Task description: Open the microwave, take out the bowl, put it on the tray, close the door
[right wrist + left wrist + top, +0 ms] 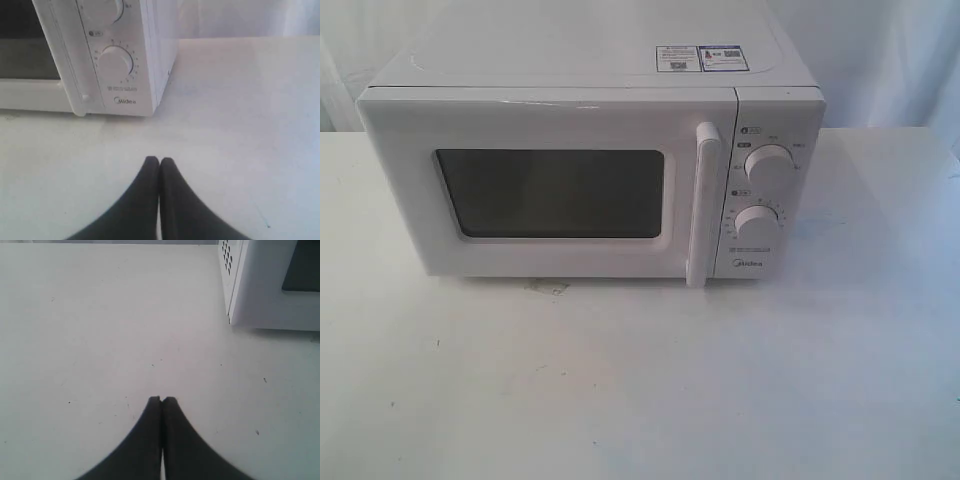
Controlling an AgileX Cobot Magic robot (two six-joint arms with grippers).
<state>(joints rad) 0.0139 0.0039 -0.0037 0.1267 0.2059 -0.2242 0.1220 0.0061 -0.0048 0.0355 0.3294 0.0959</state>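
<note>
Our left gripper (161, 401) has its two dark fingers pressed flat together with nothing between them, and it hangs over the bare white table (90, 320). Ahead of it and off to one side we see a corner of the microwave (260, 300), well apart from the fingertips, with vent holes (227, 257) in its side wall and an edge of the dark window (304, 265).

Our right gripper (159, 161) is likewise pressed together and empty, above the same table top. Beyond it, near but not touching, stands the microwave's control-panel end: the lower knob (115, 62), the brand mark (125, 100) beneath it, and the foot of the handle (84, 97).

In the exterior view the microwave sits squarely on the table toward the back, facing the camera. The door (550, 120) lies flush with the body, closed, with its tall bar handle upright at the door's right edge, just beside the panel. The upper knob (768, 162) sits above the lower one. Two stickers (702, 57) lie on the top. The window is too dark for us to tell whether the bowl is inside.
</note>
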